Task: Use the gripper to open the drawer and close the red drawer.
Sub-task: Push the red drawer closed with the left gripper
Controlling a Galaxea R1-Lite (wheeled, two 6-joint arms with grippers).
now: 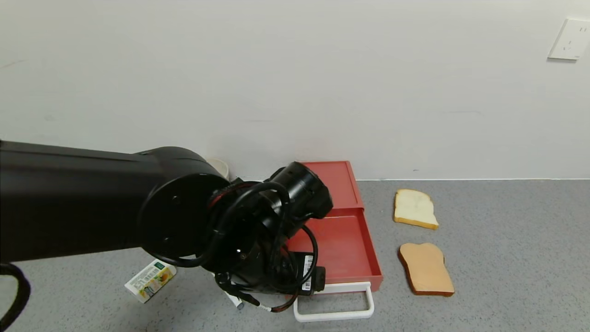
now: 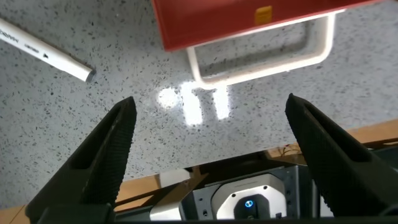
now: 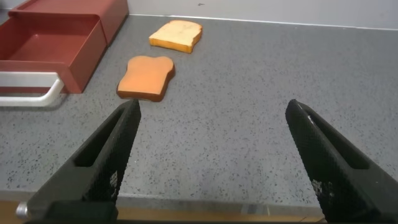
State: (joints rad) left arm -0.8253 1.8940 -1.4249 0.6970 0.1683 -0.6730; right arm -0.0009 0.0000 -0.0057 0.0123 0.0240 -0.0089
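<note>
The salmon-red drawer [image 1: 343, 249] stands open, its tray pulled out of the flat red case [image 1: 339, 182] towards me. The white loop handle [image 1: 334, 316] is at the tray's front. My left gripper [image 1: 295, 276] hangs over the tray's front left corner, its fingers hidden under the wrist in the head view. In the left wrist view the left gripper [image 2: 210, 102] is open and empty above bare table, a little short of the handle [image 2: 261, 65] and tray front [image 2: 249, 18]. My right gripper [image 3: 212, 107] is open and empty, well above the table to the right of the drawer [image 3: 50, 43].
A light bread slice [image 1: 415, 209] and a brown toast slice [image 1: 426, 269] lie right of the drawer. A small juice carton [image 1: 150, 280] and a white pen [image 2: 46, 50] lie left of the handle. The wall is close behind the case.
</note>
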